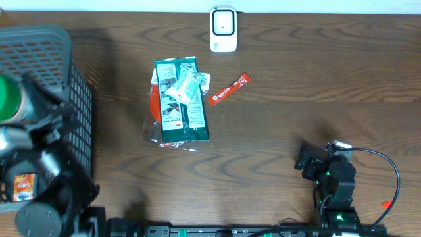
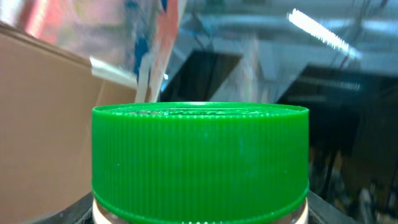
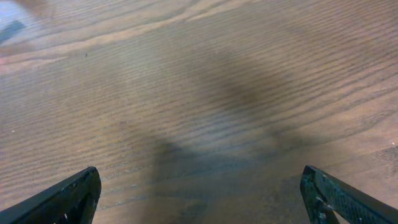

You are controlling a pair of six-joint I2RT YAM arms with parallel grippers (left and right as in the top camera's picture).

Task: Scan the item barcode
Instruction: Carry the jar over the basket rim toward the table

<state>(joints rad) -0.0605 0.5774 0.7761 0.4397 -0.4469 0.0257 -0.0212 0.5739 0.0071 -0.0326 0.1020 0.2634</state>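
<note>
Between the fingers of the left gripper (image 2: 199,210): one green-capped jar (image 2: 199,155), pinched; one basket (image 1: 46,46) underneath; right gripper (image 3: 202,202) spread wide over the table (image 3: 186,93); well ahead of it, one white scanner (image 1: 223,29), one red sachet (image 1: 230,89), one green packet (image 1: 184,115).

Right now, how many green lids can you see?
1. The green lid tops a bottle at the far left, up above the basket. More could be hidden inside the basket.

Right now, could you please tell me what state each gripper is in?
Left gripper: closed on the green-capped jar.
Right gripper: open, holding nothing, over the wooden table.
</note>
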